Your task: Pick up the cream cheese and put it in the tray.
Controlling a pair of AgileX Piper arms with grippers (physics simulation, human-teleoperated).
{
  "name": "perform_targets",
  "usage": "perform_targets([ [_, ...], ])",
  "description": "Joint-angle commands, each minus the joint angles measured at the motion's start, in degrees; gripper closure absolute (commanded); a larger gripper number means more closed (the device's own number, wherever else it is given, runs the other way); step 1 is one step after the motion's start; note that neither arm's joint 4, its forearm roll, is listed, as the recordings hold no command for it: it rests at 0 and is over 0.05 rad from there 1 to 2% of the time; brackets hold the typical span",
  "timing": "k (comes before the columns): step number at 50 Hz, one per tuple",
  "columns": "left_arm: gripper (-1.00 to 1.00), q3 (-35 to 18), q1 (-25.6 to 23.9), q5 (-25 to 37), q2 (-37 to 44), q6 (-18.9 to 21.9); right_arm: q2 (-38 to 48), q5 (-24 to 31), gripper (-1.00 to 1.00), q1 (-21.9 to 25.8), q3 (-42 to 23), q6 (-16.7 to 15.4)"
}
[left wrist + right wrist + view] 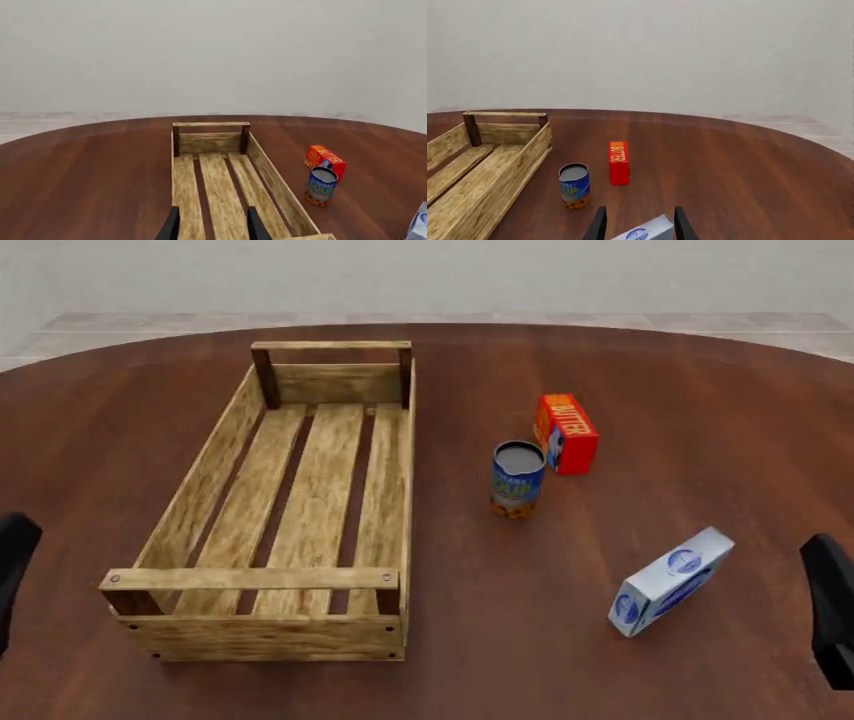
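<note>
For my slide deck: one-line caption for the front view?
Empty light wooden slatted crate, blue-and-yellow can, red-orange butter box and white-and-blue cream cheese carton on a round brown table.

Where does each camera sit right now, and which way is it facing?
Front: above the arms' side of the table, looking forward and down at tray, can, butter box, cream cheese; dark arm parts at both edges.
Left wrist: behind left gripper, facing along the tray.
Right wrist: behind right gripper, over the cream cheese.
Shared: all show the can.
</note>
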Motion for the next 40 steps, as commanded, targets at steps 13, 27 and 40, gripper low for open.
perform_targets([
  [13,-1.00,-11.4,-15.1,-5.5,18.9,1.2,0.0,0.1,-1.00,0.1,0.0,0.1],
  [27,-1.00,-13.4,-19.6,-9.6,26.4,0.8,0.0,0.2,-1.00,-0.1,0.0,0.3],
  [40,-1.00,-15.9,-25.6,-11.7,31.7,1.4,0.0,0.2,-1.00,-0.3,0.0,0.3],
])
